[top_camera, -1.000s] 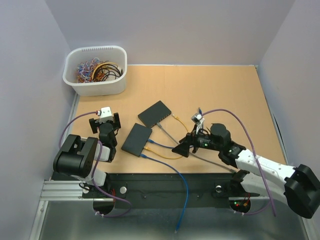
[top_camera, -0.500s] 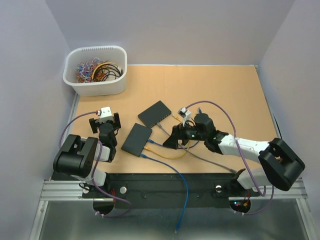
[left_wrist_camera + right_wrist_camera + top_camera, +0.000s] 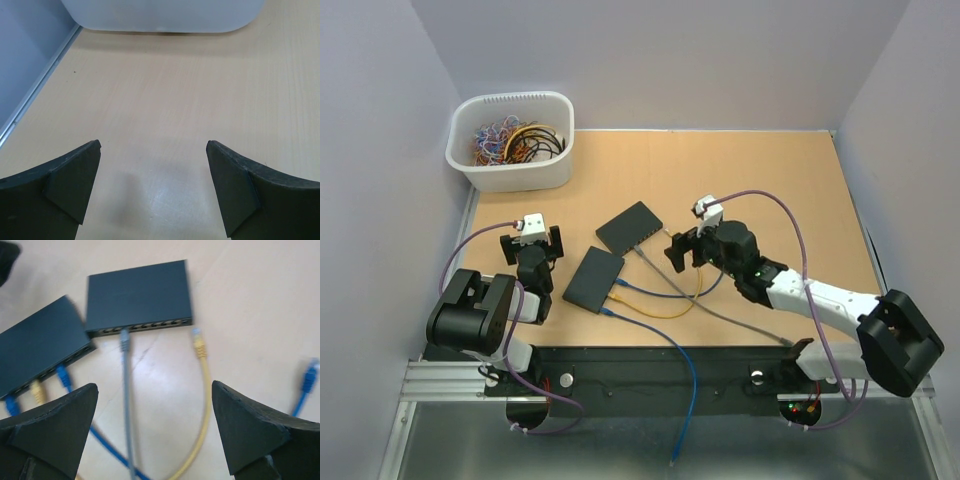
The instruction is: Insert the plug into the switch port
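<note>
While right hand (image 3: 683, 251) gapes wide | yellow plug (image 3: 199, 343) lies ahead, unheld, near switch (image 3: 139, 295)

Right end effector (image 3: 686, 250) (jaws wide) hovers beside the far switch (image 3: 629, 227), over the yellow cable (image 3: 660, 314).

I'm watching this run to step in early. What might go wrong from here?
The open right gripper hangs above both the grey cable and the yellow cable's plug; closing could catch the wrong one. That plug lies loose near the dark rectangular switch, so a push might miss the port or shove the switch.
</note>
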